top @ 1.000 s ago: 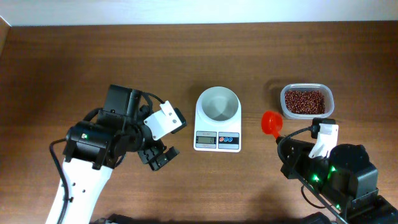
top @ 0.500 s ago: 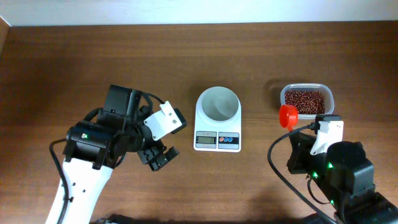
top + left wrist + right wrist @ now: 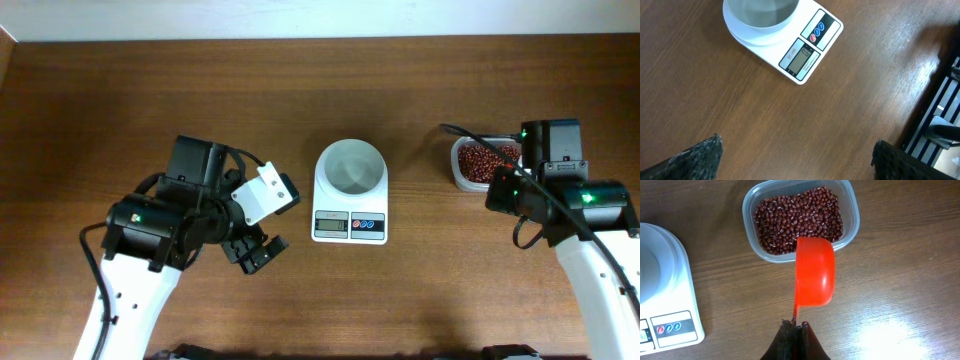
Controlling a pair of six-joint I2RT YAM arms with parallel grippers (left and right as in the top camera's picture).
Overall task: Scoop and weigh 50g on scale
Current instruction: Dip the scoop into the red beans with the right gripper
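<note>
Two grippers, two jobs: the right gripper [image 3: 795, 326] pinches the handle of the red plastic scoop [image 3: 814, 272], cup poised over the clear rectangular tub [image 3: 853, 216] of red beans [image 3: 790, 220], likely to dip; the left gripper [image 3: 255, 250] hangs wide apart, empty, beside the small white digital scale [image 3: 350, 226] mid-table

Robot lab or test bench rather than a lived-in kitchen. Wood-grain tabletop [image 3: 120, 100], with a plain pale wall strip [image 3: 300, 15] along the top of the overhead frame. Two robot arms, the left arm [image 3: 150, 225] at lower left and the right arm [image 3: 560, 195] at the right edge, with exposed black cables [image 3: 470, 132] and a green status light [image 3: 587, 197]. Kitchen props at centre and right: scale [image 3: 350, 195], tub of beans [image 3: 475, 165], red scoop [image 3: 814, 272].
</note>
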